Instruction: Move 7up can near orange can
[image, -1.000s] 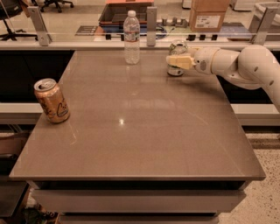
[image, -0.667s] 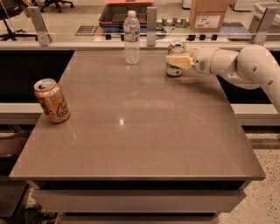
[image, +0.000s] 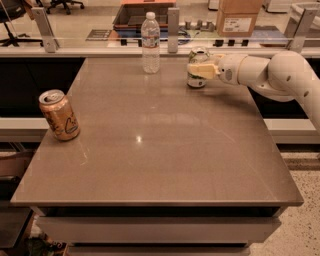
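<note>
Now end effector (image: 201, 70) grips 7up can (image: 196, 82), upright, axis vert., top up.

Gripper (image: 199, 70) at 7up can (image: 196, 82); orange can (image: 60, 116) far left

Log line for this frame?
end effector: at white-green soda can, far right of table | orange-gold soda can: left edge | cans apart

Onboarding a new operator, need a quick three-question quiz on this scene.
1. True or false: the orange can sits near the table's left edge.
2. Fill in: in view, the bottle stands ___ of the 7up can.
3. The pincer is at: A) 7up can B) bottle C) orange can.
Key: 1 true; 2 left; 3 A.
</note>
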